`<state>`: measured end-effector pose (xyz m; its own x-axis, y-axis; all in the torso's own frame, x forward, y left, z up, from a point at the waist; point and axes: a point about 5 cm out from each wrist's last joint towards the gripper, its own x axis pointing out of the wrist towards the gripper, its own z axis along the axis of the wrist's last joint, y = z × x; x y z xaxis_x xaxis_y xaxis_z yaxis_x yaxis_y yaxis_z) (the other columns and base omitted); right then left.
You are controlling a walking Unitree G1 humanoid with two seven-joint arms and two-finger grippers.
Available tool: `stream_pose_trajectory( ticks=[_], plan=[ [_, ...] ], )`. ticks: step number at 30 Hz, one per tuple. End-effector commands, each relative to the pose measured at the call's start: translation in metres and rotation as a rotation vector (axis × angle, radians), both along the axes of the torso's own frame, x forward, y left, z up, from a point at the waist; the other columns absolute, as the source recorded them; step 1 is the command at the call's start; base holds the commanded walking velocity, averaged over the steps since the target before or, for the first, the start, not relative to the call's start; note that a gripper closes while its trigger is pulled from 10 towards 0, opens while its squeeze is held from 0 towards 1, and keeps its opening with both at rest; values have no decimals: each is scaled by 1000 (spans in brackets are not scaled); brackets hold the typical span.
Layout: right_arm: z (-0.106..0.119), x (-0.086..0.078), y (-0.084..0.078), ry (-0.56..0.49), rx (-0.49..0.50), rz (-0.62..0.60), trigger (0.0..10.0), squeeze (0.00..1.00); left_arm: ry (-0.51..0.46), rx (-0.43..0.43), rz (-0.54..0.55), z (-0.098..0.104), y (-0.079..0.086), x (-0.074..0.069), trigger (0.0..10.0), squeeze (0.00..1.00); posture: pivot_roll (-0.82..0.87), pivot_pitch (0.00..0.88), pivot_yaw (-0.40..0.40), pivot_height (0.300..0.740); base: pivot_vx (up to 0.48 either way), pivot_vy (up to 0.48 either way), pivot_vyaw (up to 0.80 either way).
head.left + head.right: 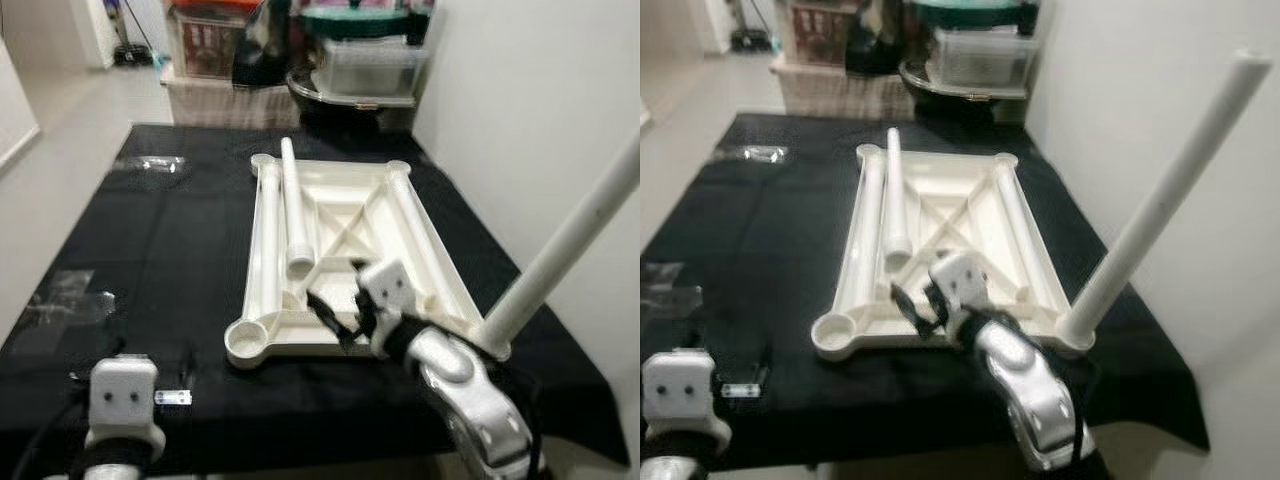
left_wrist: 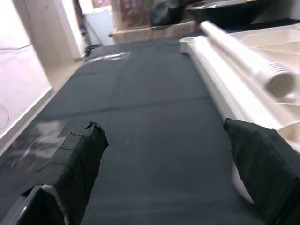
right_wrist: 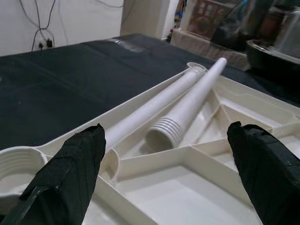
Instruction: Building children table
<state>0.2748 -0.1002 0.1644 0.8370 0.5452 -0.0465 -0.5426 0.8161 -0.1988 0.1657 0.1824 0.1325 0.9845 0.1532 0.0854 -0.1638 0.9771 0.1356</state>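
Loose leg lay inside the upturned tabletop, ahead of the right claw.

The loose leg lay lengthwise in the tabletop on the black cloth, threaded end toward the robot. The right claw hovered just before that end, fingers apart. The left claw was spread too, beside the tabletop. One fitted leg stood tilted at the near right corner.

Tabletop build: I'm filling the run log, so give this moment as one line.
tabletop upside down on cloth | one leg in corner socket | loose leg on tabletop | right gripper open just short of loose leg | left gripper open, idle
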Motion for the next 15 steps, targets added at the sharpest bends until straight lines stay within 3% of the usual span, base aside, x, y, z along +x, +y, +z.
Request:
stream_pose_trajectory(
  ticks=[1,5,9,13,15],
  plan=[
    [-2,0,-3,18,3,-4,10000,0,4,-15,-11,0,-2,0,10000,0,70,0,-116,740,0,0,0],
    [-3,2,2,24,-2,23,10000,0,-8,-14,-10,1,-4,3,10000,0,77,0,-113,740,62,0,0],
    [-2,4,7,5,-31,54,10000,0,-21,-13,-8,3,-5,6,10000,0,80,0,-112,740,289,0,800],
    [-1,11,10,22,19,30,10000,0,-27,-14,-14,5,-6,8,10000,0,83,0,-111,740,353,0,772],
    [-1,12,10,30,27,22,10000,0,-27,-14,-16,5,-6,8,10000,0,86,0,-112,740,364,0,0]
  ],
)
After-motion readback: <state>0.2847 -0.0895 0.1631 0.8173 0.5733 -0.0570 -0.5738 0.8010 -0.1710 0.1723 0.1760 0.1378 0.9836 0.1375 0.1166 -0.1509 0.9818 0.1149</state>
